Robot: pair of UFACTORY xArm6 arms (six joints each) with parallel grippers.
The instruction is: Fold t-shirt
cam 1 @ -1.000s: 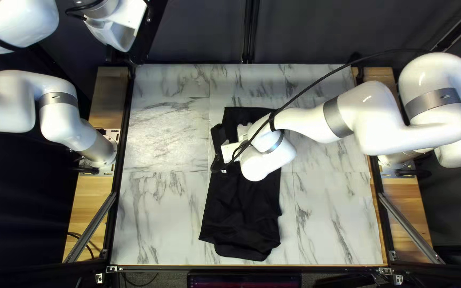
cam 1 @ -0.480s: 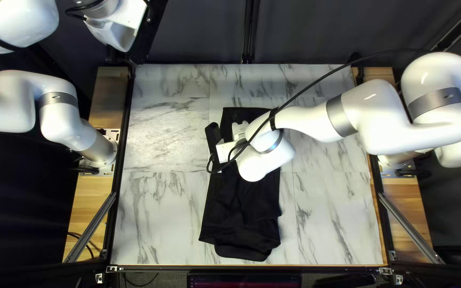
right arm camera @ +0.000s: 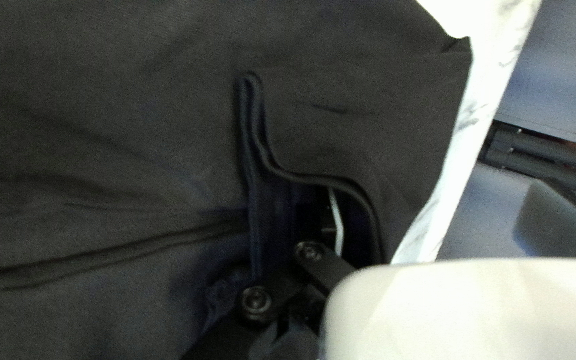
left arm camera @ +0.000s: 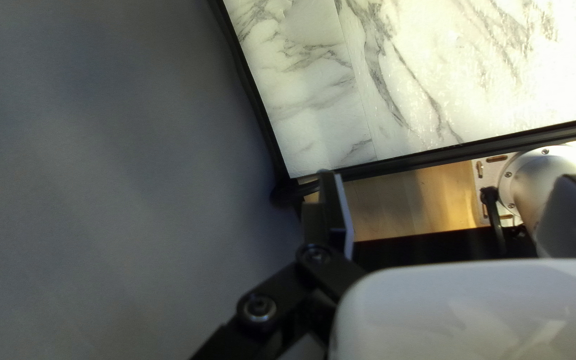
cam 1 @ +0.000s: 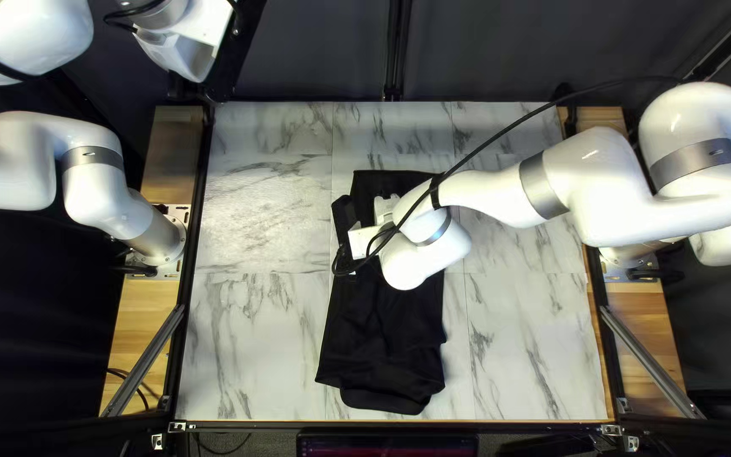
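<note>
Black t-shirt (cam 1: 382,330) lies as a long, narrow folded shape on the table, some wrinkles at its near end. My right gripper (cam 1: 344,230) is low at its left side, toward the far end. In the right wrist view, my right gripper (right arm camera: 448,220) is open: one finger is tucked beneath a raised edge of the shirt (right arm camera: 368,120), the other stands apart beyond the cloth. My left gripper (cam 1: 211,72) is raised past the table's far left corner; in the left wrist view, my left gripper (left arm camera: 451,210) is open with no cloth between its fingers.
Marble-patterned table (cam 1: 255,338) shows on both sides of the shirt. My right arm (cam 1: 501,195) reaches across the shirt's far half, a black cable (cam 1: 509,127) looping along it. A dark curtain (cam 1: 315,51) hangs behind the table's far edge.
My right gripper first shifted a little left, then slightly back right, turning slightly beside the shirt. The left arm and the shirt's near part have stayed still.
</note>
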